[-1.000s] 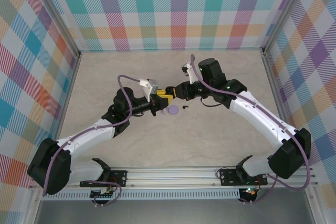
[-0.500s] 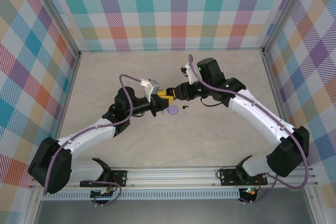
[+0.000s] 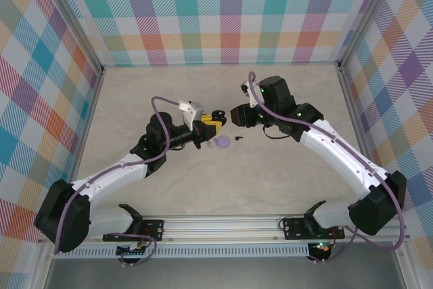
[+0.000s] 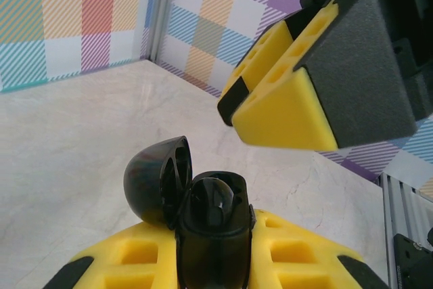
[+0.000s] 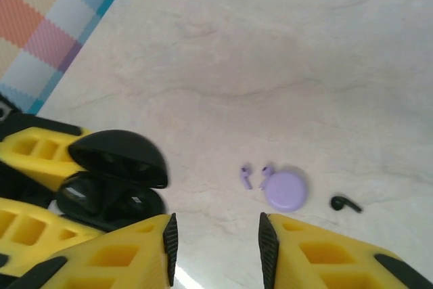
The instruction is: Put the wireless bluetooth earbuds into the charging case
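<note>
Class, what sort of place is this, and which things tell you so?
Probably a robot test booth: left arm and right arm bolted to a metal rail, checked panel walls, a marble-look tabletop.

A pale marbled tabletop [image 3: 135,99] is enclosed by plaid walls [image 3: 223,11] in pastel colours. Aluminium posts [image 3: 73,21] are seen at the corners.

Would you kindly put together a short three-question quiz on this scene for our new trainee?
1. True or false: the black earbud lies on the table, apart from the lavender puck.
2. The left gripper holds: A) the black case, lid open; B) the lavender puck; C) nothing.
3. Fill in: the right gripper is ____ and holds nothing.
Key: 1 true; 2 A; 3 open.
</note>
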Controlling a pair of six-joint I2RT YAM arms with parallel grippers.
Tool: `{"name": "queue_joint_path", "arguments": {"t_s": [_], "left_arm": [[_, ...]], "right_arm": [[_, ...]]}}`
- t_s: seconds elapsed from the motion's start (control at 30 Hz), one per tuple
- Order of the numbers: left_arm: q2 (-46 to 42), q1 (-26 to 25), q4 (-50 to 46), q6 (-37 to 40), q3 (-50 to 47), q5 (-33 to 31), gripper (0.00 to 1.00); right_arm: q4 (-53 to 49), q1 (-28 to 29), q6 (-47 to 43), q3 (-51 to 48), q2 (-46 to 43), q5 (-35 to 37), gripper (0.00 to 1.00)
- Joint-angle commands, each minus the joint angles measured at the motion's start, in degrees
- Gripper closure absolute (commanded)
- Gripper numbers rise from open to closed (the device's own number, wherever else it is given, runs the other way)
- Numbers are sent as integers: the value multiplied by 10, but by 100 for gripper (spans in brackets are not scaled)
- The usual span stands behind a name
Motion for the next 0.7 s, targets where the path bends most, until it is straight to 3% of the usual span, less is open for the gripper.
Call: {"name": "queue_joint_path", "arguments": {"t_s": [0.0,0.3,0.67], "left_arm": [[-28,-6,-14,18,6,-1,93],[-85,-6,-75,27,8,26,93],[-150,-6,-140,33,5,27,93]], "right_arm": [[-20,-10,21,-5,1,54,60],[-54,-45,6,-4,85,22,58],[-74,-73,-76,15,220,-5,57]]}}
